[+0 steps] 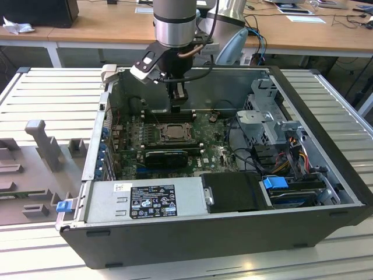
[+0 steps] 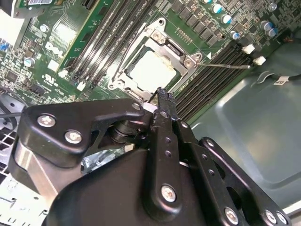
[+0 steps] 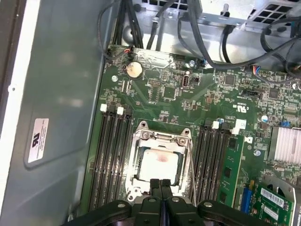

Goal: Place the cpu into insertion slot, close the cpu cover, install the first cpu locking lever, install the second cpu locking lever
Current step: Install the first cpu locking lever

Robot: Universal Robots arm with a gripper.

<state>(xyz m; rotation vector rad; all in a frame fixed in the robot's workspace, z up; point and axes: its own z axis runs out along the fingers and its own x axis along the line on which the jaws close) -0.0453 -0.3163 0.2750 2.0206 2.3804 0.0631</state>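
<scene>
First wrist view: the closed pincer [image 3: 160,183] is held at the edge of the cpu cover [image 3: 162,137], with nothing seen between its fingers.

The cpu [image 3: 159,165] is seated in the insertion slot [image 1: 160,133] on the green board inside the open computer case [image 1: 233,233], which is set on the bench [image 1: 52,93]. It is seen as one pale silver-grey square with a faint reddish smudge, framed by the window of the silver cover laid flat over it. One thin lever rod [image 3: 192,165] is seen along one side of the cover. Two banks of black memory slots [image 3: 110,160] are set on either side. One white label [image 3: 38,140] is stuck on the case wall and one black label [image 1: 152,200] on the power supply [image 1: 116,201]; their print cannot be made out.
</scene>
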